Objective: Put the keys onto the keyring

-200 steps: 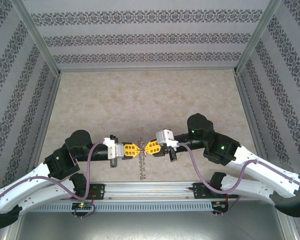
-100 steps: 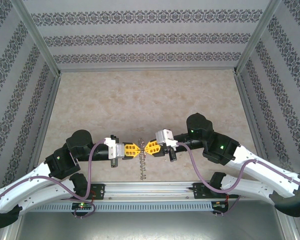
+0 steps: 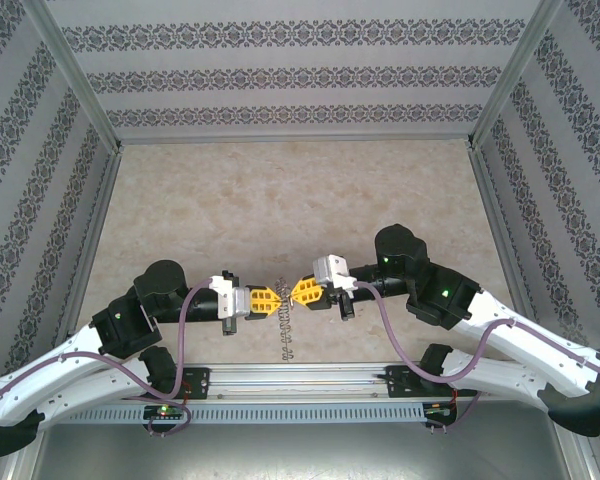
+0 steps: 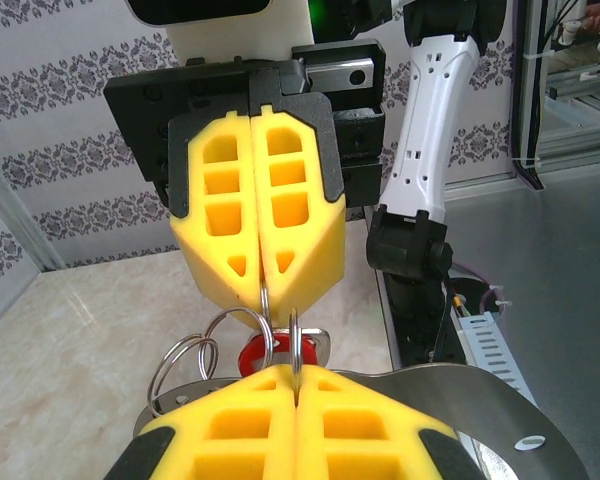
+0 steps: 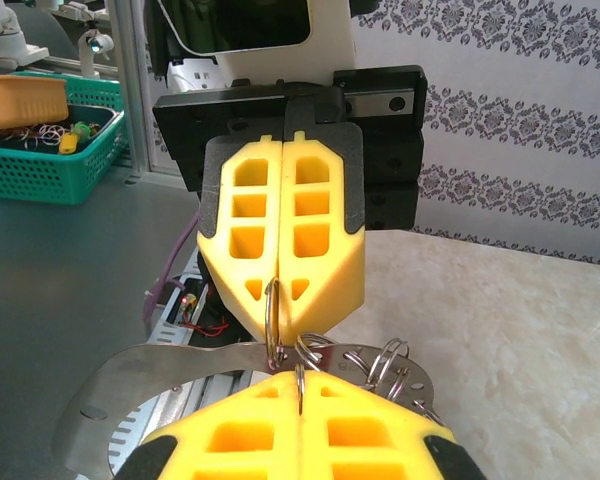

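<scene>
Your left pincer (image 3: 274,301) and right pincer (image 3: 296,293) meet tip to tip over the middle of the tabletop's (image 3: 280,200) near edge. Both are squeezed fully closed on the keyring (image 5: 130,375), each pinching one of the small rings (image 4: 185,362) on its fringe. The key (image 4: 255,356) sits between the tips. Expect light, stiff, slippery wire that swings. Grip the key by its red plastic head.

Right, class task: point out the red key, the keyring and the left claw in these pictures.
red key (image 4: 250,358), left wrist view, on its red plastic head.
keyring (image 5: 180,365), right wrist view, on its flat grey band.
left claw (image 3: 277,300), top external view, between its yellow fingertips.
</scene>
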Robot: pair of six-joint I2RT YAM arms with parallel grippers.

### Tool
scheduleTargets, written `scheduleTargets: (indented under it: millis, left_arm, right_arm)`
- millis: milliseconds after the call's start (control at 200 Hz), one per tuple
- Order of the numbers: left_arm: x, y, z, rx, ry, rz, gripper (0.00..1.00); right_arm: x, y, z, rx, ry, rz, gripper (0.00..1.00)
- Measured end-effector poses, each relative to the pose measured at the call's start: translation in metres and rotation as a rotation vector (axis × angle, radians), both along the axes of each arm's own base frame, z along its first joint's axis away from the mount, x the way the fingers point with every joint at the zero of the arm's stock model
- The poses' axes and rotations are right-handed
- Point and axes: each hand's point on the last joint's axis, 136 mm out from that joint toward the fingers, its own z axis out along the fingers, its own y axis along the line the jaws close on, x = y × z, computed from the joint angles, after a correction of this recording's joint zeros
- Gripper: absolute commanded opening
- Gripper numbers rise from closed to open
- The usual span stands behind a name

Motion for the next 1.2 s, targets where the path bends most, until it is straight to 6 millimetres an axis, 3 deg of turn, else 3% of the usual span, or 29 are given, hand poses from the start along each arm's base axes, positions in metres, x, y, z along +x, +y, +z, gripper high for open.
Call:
scheduleTargets:
  millis: [1199]
  left_arm:
    - [0.0001,0.0000,0.0000,0.001,-0.004,0.000,0.00]
  right_arm:
    - [-0.0077,0.0024,-0.0025,-0.014,0.031,0.057,0.00]
